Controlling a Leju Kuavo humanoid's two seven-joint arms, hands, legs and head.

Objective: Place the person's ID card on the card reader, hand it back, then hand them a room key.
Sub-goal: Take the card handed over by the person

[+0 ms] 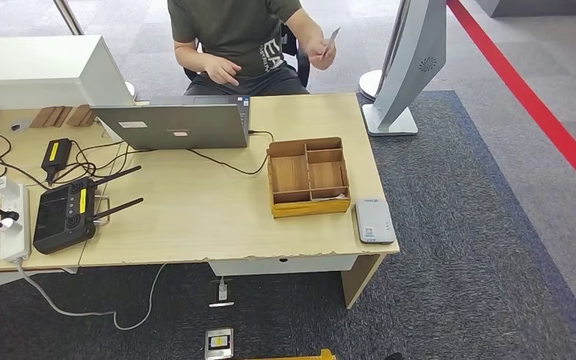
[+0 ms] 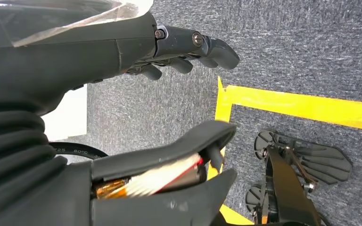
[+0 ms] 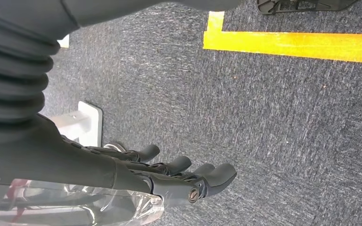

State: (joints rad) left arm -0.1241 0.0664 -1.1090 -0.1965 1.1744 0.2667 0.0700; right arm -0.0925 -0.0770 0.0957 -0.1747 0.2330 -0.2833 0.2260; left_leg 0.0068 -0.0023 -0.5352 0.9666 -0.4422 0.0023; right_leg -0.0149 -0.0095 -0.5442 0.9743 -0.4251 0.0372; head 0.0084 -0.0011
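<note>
Both hands hang empty over the carpet, the left hand (image 2: 179,94) and right hand (image 3: 169,176) with fingers loosely apart. The ID card (image 1: 334,34) is pinched in the person's hand (image 1: 322,51) beyond the desk (image 1: 195,217): probably light, stiff and slick, best pinched by an edge. The card reader (image 1: 375,220) lies beside a wooden tray (image 1: 308,178); the laptop (image 1: 176,124) stands clear.

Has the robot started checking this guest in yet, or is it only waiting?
Nothing looks done yet. The person holds the ID card up; the card reader on the desk corner lies bare. The left hand and right hand hang open over the carpet, holding nothing. Left: take the card, scan it, return it, then give a key.
</note>
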